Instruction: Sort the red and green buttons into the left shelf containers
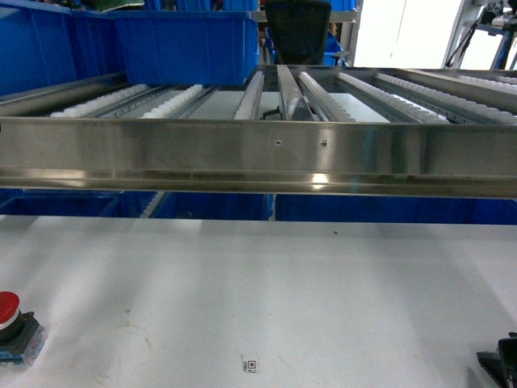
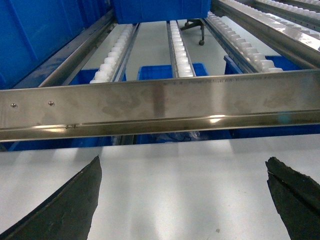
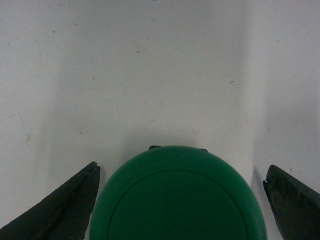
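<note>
Right gripper (image 3: 180, 200) sits directly over the green button (image 3: 177, 195); its fingers are spread wide, one tip on each side of the cap, gripping nothing yet. In the head view only a dark scrap of this gripper shows, at the near right corner of the table (image 1: 266, 291).

Step in hand, as I judge it: take the green button. To do it well, keep the cap centred between the tips, go down past the cap so the fingers meet the blocky body, which the cap hides here, then close. A grip on the smooth round cap alone would likely slip. The left tip looks nearer the cap than the right; shift slightly before closing.

Left gripper (image 2: 182, 200) is released too, fingers apart over bare table, nothing between them, facing the steel rail (image 2: 160, 107).

Red button (image 1: 14, 323) stands on the near left edge of the table, well apart from the green one, untouched.

Surface: white, flat, lightly scuffed, a small printed marker (image 1: 250, 365) near the middle front. Beyond it, a roller shelf (image 1: 266, 101) behind the rail. Blue bins (image 1: 182, 44) sit at its far left, more under the shelf.
</note>
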